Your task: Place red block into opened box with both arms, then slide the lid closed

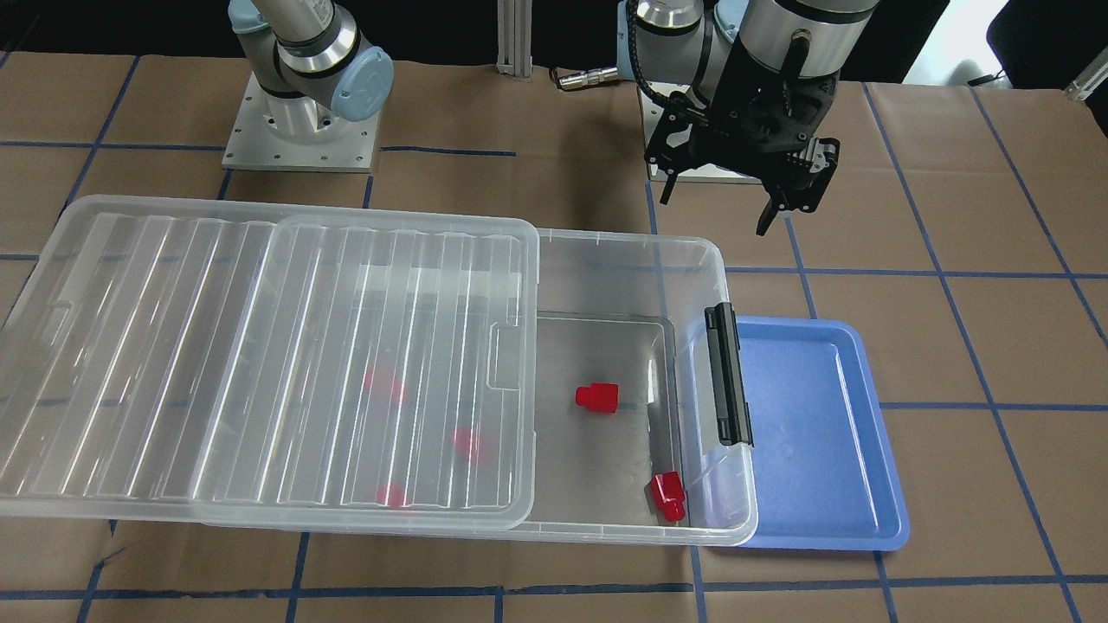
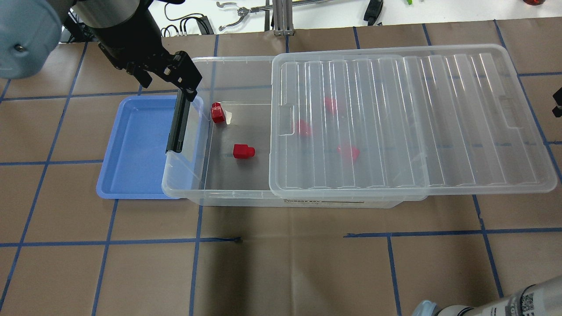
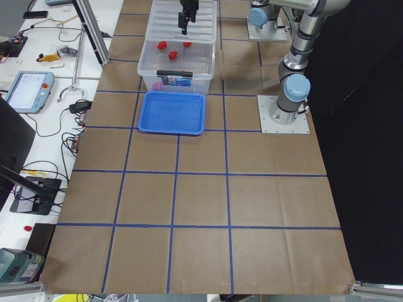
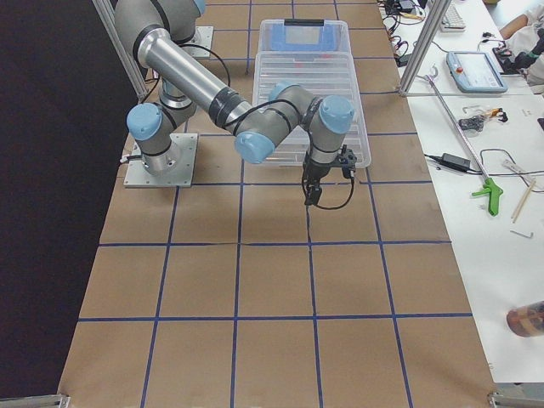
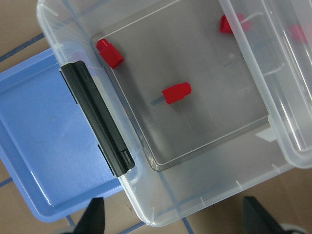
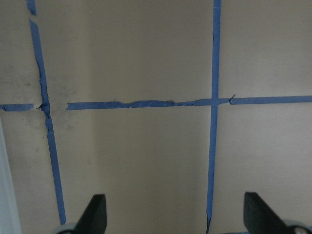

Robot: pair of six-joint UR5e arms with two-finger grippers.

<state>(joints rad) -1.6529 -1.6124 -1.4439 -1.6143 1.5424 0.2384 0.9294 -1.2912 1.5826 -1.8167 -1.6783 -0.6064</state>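
The clear box [image 1: 623, 238] lies on the table with its ribbed lid [image 1: 260, 363] slid aside, so the end by the black latch [image 1: 727, 372] is uncovered. Two red blocks lie on the bare floor: one in the middle [image 1: 597, 396], one in the corner near the latch [image 1: 668, 496]. Three more show dimly through the lid [image 2: 395, 123]. My left gripper [image 1: 718, 203] hangs open and empty above the box's latch end [image 5: 97, 122]. My right gripper [image 4: 313, 191] stands open over bare paper beyond the lid's far end, holding nothing [image 6: 175, 214].
A blue tray [image 1: 814, 433] with nothing in it sits against the box's latch end. Brown paper with blue tape lines covers the table. The arm bases [image 1: 299, 130] stand behind the box. Cables, a tablet and tools lie on the side benches [image 3: 38, 88].
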